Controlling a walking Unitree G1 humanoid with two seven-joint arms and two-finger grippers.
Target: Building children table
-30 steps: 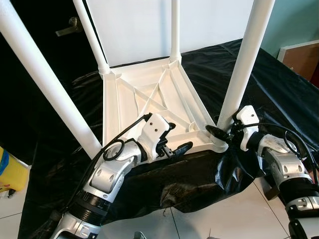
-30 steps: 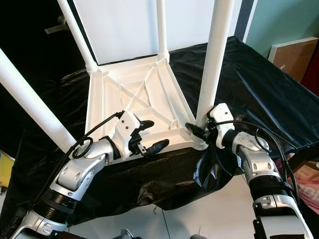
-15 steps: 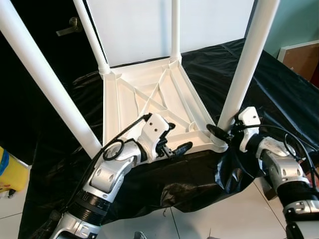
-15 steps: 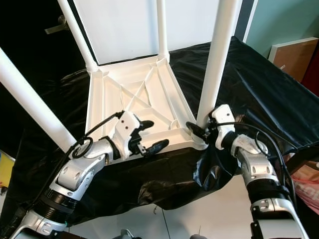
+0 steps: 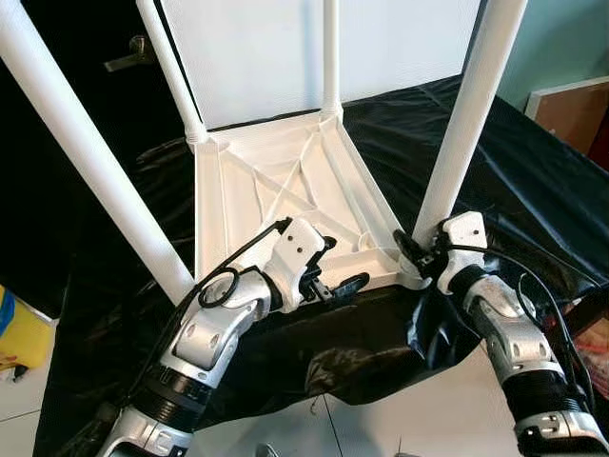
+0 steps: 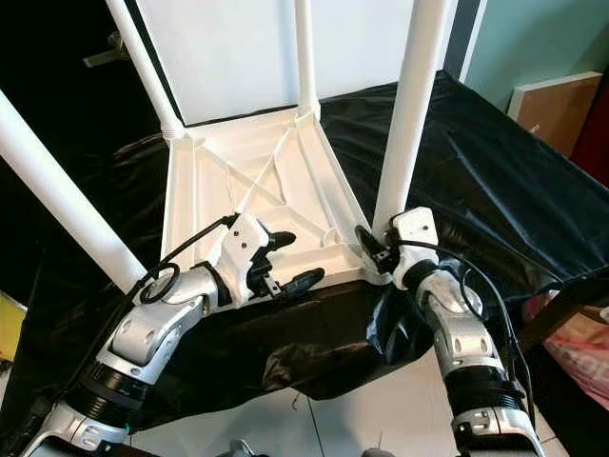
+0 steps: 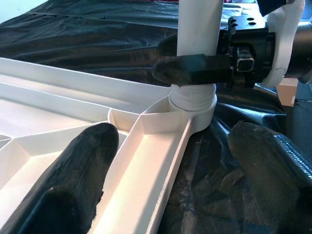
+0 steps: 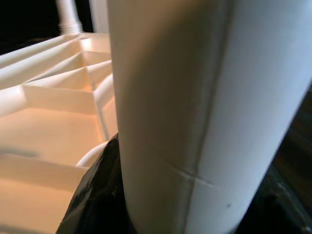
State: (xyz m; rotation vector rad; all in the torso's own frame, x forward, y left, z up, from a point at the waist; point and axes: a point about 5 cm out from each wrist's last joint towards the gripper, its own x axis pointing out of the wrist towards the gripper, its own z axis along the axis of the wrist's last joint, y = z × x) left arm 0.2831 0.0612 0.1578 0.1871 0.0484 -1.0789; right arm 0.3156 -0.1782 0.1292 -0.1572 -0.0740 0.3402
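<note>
We see a white children's table (image 5: 285, 186) lying upside down on a black plastic sheet (image 5: 533, 181), its four legs standing up from the corners. Our right gripper (image 6: 373, 249) is at the near right corner, its black fingers closed around the base of the near right leg (image 5: 466, 114), just above the socket where that leg meets the tabletop. Our left gripper (image 5: 335, 276) sits at the tabletop's near edge, its fingers spread apart, one over the ribbed underside and the other outside the rim above the black sheet; it has hold of nothing.

The left wrist view gives us what the head views cannot: a side-on look at the right gripper's finger (image 7: 195, 69) wrapped across the leg right above its round collar (image 7: 192, 100), with the left gripper's own fingertips (image 7: 83, 161) straddling the rim. The right wrist view is pressed close against the leg (image 8: 195, 97), a thin seam line visible on its surface, with the ribbed underside beyond. The head views alone take in all four legs.
</note>
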